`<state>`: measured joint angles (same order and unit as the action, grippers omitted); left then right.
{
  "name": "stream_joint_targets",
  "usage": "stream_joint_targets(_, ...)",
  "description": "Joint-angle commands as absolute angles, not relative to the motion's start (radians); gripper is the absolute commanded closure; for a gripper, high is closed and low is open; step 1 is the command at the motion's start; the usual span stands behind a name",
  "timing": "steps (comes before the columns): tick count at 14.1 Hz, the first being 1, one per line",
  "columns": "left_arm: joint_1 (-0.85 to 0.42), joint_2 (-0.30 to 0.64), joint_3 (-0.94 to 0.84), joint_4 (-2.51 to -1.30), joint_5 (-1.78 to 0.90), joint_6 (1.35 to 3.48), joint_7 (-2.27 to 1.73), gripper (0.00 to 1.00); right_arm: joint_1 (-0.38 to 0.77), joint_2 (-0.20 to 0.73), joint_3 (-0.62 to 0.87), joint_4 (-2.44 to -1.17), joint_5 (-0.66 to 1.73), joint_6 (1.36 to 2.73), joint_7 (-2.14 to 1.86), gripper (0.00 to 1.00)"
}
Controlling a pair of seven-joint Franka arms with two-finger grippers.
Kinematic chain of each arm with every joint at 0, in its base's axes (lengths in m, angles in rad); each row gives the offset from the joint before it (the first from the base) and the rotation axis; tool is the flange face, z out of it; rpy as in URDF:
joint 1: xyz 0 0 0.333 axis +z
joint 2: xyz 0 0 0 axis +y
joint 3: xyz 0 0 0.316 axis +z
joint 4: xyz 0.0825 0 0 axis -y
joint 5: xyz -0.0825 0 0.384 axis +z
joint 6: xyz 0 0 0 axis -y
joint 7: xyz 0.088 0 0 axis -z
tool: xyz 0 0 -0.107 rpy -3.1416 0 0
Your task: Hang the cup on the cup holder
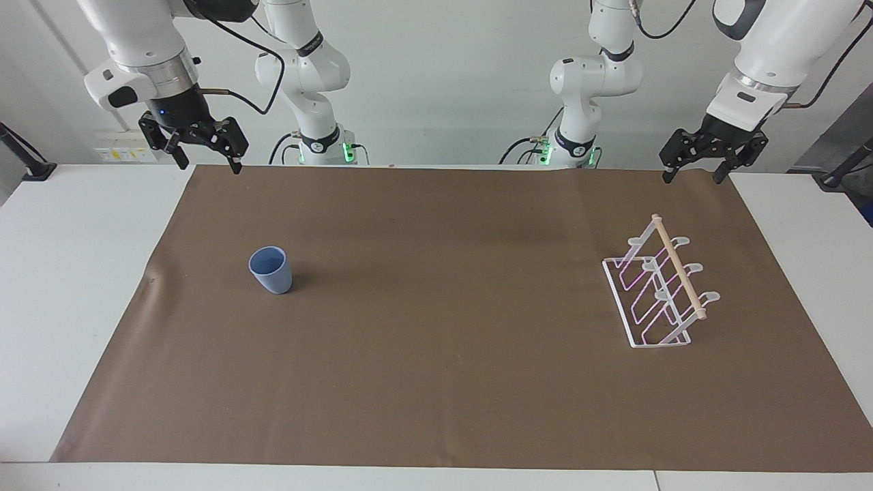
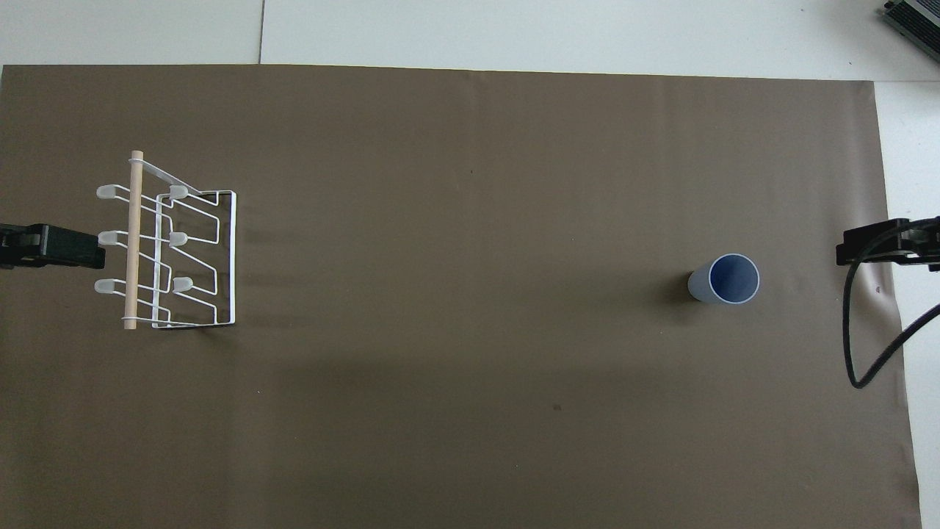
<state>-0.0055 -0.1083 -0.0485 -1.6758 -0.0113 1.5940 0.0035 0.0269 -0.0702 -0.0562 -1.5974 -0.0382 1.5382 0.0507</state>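
The light-blue cup (image 1: 271, 271) (image 2: 723, 279) stands upright, mouth up, on the brown mat toward the right arm's end of the table. The white wire cup holder (image 1: 658, 286) (image 2: 169, 250), with a wooden dowel along its top and its pegs bare, stands toward the left arm's end. My right gripper (image 1: 209, 164) (image 2: 885, 244) hangs open and empty in the air near the middle of the mat's right edge, well apart from the cup. Near the middle of the mat's left edge my left gripper (image 1: 691, 179) (image 2: 51, 246) waits open and empty, above and beside the holder.
A brown mat (image 1: 436, 382) covers most of the white table (image 1: 68, 286). A black cable (image 2: 874, 353) loops down from the right arm. Black clamp mounts (image 1: 27, 164) sit at the table's ends.
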Motion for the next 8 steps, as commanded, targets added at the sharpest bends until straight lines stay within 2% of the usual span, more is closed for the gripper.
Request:
stream_joint_targets(1,-0.003,-0.135,-0.051,-1.706,0.008,1.603,-0.008,0.0,0.026,-0.1,-0.057,-1.641,-0.014,1.563,0.038,0.0)
stream_joint_targets(8,-0.003,-0.135,-0.051,-1.706,0.008,1.603,-0.008,0.0,0.02,-0.103,-0.058,-1.646,-0.014,1.545,0.031,0.0)
